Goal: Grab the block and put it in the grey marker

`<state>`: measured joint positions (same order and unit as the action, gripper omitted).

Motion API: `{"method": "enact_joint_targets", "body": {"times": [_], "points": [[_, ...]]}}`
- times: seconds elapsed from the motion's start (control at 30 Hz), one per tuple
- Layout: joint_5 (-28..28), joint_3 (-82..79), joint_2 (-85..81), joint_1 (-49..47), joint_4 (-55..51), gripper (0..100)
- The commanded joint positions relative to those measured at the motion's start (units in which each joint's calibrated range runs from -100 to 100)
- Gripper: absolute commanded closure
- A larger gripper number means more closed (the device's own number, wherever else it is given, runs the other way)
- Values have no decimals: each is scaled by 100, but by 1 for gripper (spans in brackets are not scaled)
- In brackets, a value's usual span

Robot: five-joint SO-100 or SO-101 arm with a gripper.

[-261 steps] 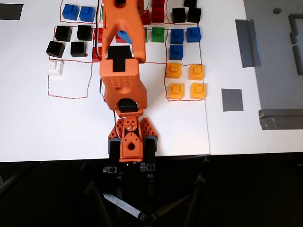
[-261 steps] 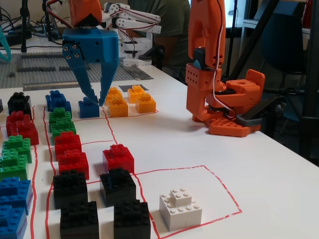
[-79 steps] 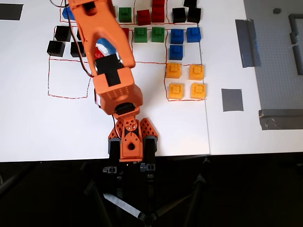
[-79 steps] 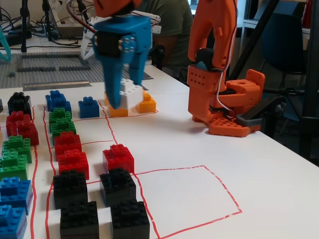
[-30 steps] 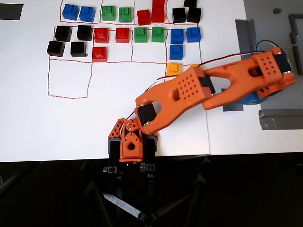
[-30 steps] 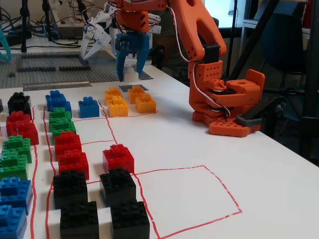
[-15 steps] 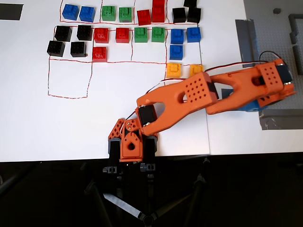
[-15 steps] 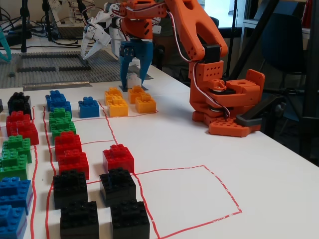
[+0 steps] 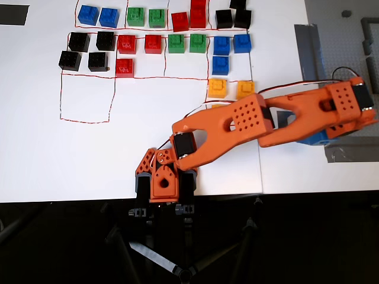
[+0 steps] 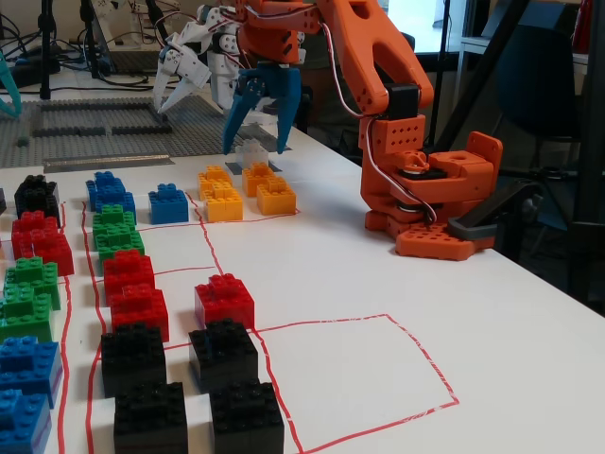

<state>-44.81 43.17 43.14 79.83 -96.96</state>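
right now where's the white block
In the fixed view the white block sits on the table just behind the yellow bricks, under the open gripper. The overhead view hides it beneath the arm.

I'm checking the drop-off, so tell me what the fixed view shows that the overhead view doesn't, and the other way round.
Only the fixed view shows the blue tool with its jaws spread, and the white block sitting below them, apparently released. Only the overhead view shows the wide grey strip and the whole arm from above, which hides the block there. Both show the yellow bricks and the red-outlined empty square.
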Motion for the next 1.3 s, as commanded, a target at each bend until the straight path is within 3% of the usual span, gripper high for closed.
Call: {"method": "enact_joint_targets", "body": {"times": [0.0,0.3,0.53,1.03,1.27], "points": [[-49,654,-912,20,-264,65],[518,-1180,-2561,-679,-247,83],[1568,-3050,-3839,-2193,30,99],[3829,-4412,-4910,-5596,226,100],[4503,-4548,-5178,-6918,120,100]]}}
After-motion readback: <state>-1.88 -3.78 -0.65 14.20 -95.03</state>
